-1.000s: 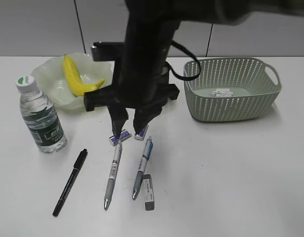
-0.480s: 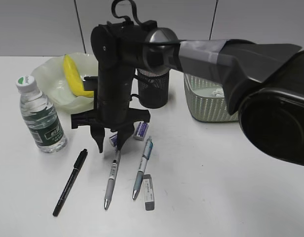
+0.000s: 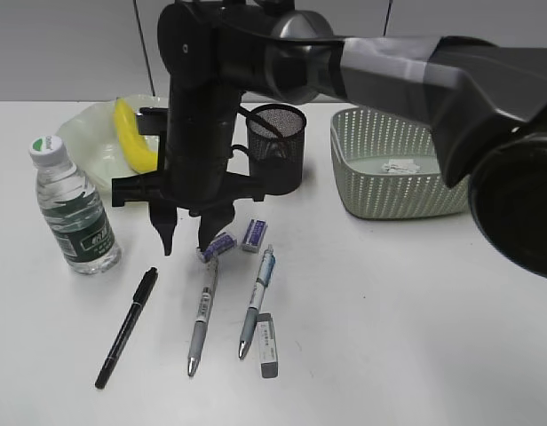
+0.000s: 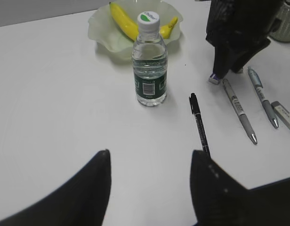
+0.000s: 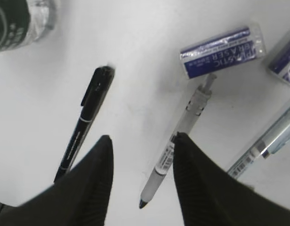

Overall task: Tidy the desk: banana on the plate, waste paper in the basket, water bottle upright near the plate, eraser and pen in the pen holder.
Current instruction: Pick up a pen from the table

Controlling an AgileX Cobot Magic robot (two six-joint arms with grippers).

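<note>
- The water bottle (image 3: 74, 209) is seen standing upright at the far left of the desk, just in front of the plate (image 3: 89, 142); this step can be judged done.
- The banana (image 3: 133, 135) is seen lying on the plate, so that step also appears finished.
- The black pen (image 3: 127, 326) lies on the bare desk, well below the bottle, untouched.
- The right gripper (image 3: 186, 238), which a second ago hung over the two blue-labelled erasers (image 3: 233, 239), has been shifted leftward; it is now poised with jaws spread and empty between the black pen's cap and the grey pen (image 3: 202, 316). In the right wrist view the open gap frames part of the grey pen, so no eraser was lifted; a pen is judged to be the next target.
- The left gripper (image 4: 149, 181) is shown open and empty, held back near the desk's front edge.
- The blue-grey pen (image 3: 257, 300) and the grey eraser (image 3: 268, 344) lie to the right of the grey pen.
- The pen holder (image 3: 275, 147), uncovered by the arm's shift, stands behind, partly hidden by the arm; nothing can be seen in it.
- White paper (image 3: 400, 166) is seen inside the basket (image 3: 416, 200) at the far right.
</note>
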